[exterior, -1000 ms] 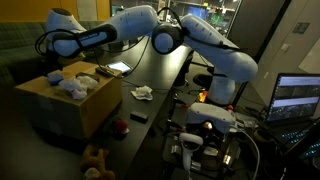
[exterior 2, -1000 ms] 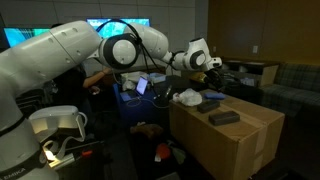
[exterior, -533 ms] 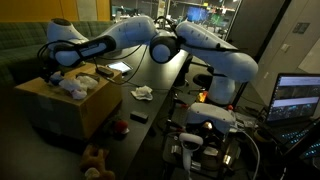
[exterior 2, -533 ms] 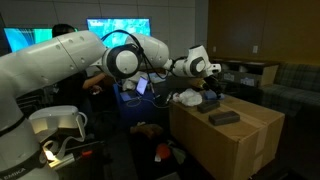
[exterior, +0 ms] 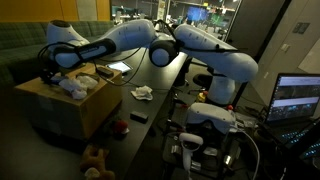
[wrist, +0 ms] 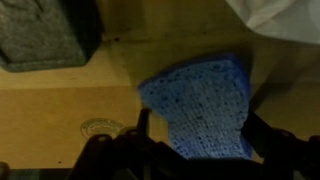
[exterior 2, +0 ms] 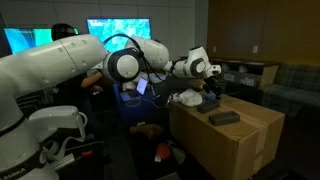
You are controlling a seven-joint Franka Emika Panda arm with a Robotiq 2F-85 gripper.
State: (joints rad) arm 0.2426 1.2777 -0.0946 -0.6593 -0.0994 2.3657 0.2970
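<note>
Blue sponge (wrist: 200, 100) sits right btwn the gripper (wrist: 203, 138) fingers in the wrist view, lying flat on top of the cardboard box (wrist: 60, 100). Jaws are spread wide w/ nothing clamped, one finger either side of the sponge's near end; can't tell if they touch it. Sponge's long axis runs roughly bottom-to-top in that view, wider edge pointing away from the gripper. Grey block (wrist: 40, 35) is off to the upper left, white cloth (wrist: 280, 20) upper right. Arm (exterior: 190, 40) is stretched far out from its base, elbow up high, wrist tipped down over the box.
</note>
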